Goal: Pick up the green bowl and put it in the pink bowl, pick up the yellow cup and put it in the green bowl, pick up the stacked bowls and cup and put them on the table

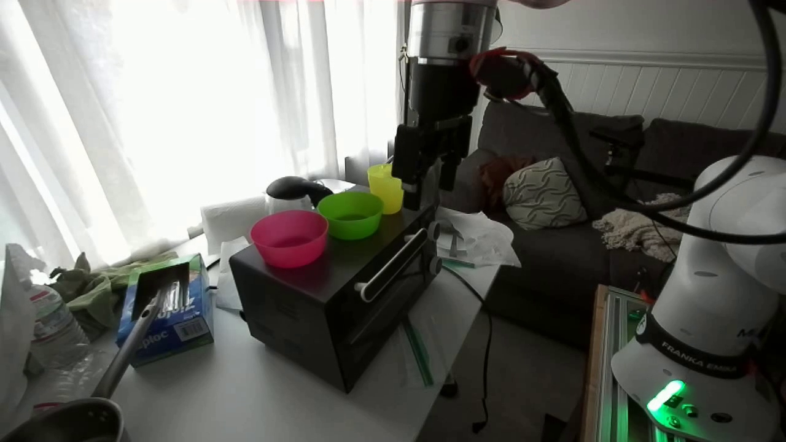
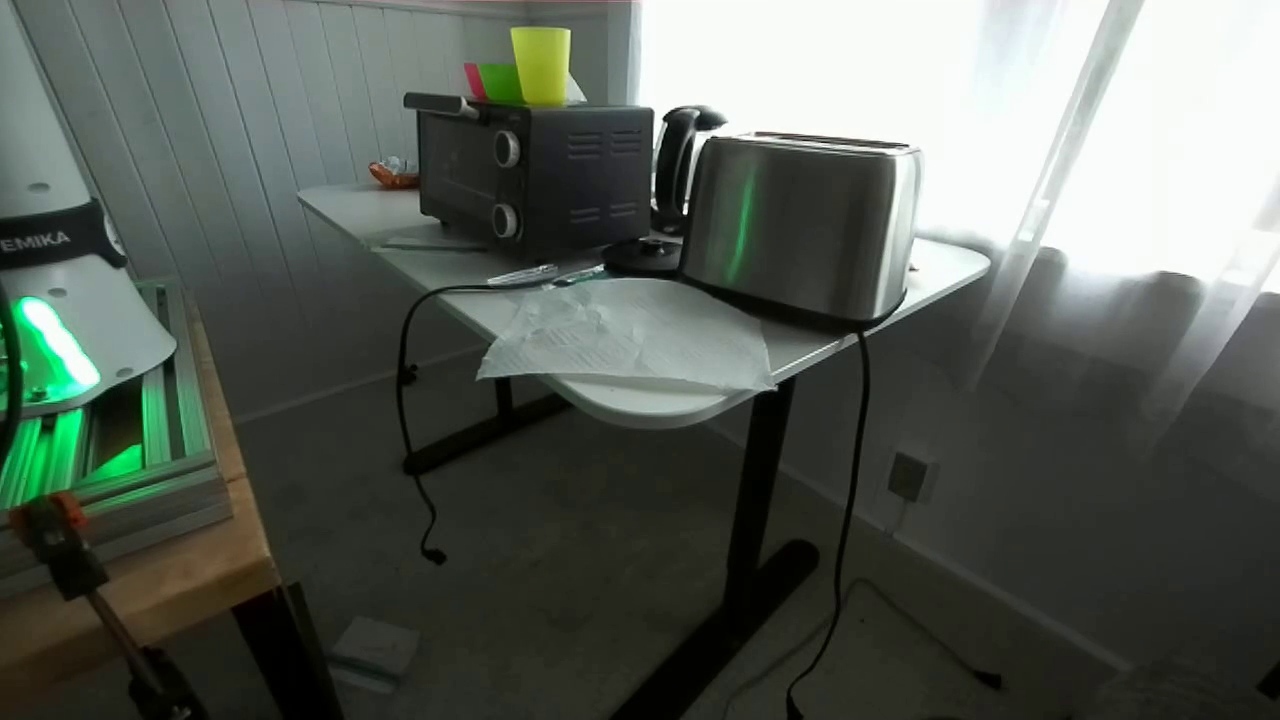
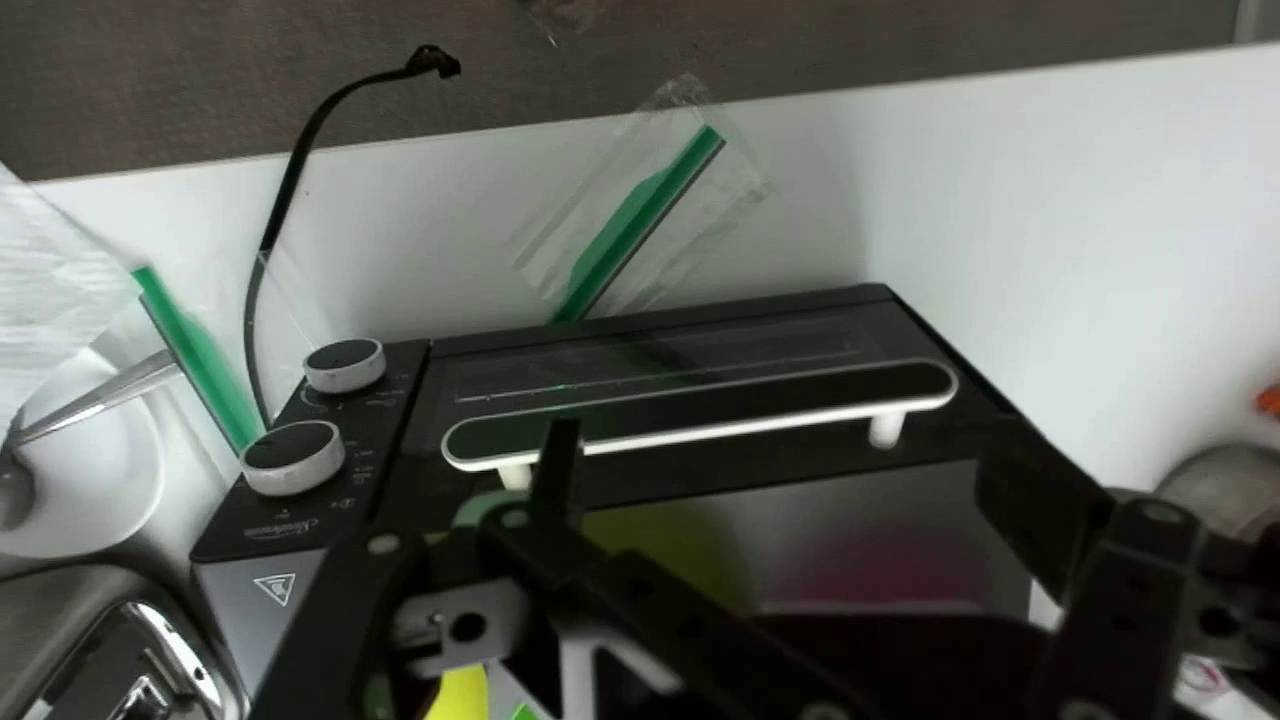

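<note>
The pink bowl [image 1: 290, 248], green bowl [image 1: 351, 224] and yellow cup [image 1: 385, 191] stand separately in a row on the black oven. In an exterior view, the cup [image 2: 541, 66] hides part of the green bowl [image 2: 500, 84] and the pink bowl [image 2: 474, 80] behind it. My gripper [image 1: 430, 189] is open and empty, pointing down above the oven's front side near the cup. In the wrist view, the fingers [image 3: 790, 480] are apart over the oven's front top edge. Slivers of the cup [image 3: 462, 693] and green bowl [image 3: 524, 712] show there; the pink bowl shows only as a reflection.
The oven [image 1: 288, 319] has a protruding front handle [image 1: 393, 264] and stands on the white table [image 1: 233, 393]. A toaster [image 2: 800, 225], kettle [image 2: 676, 165], paper [image 2: 630, 335] and cord [image 2: 405, 330] lie beyond it. A Ziploc box [image 1: 169, 313] and pan [image 1: 67, 420] are at the near end.
</note>
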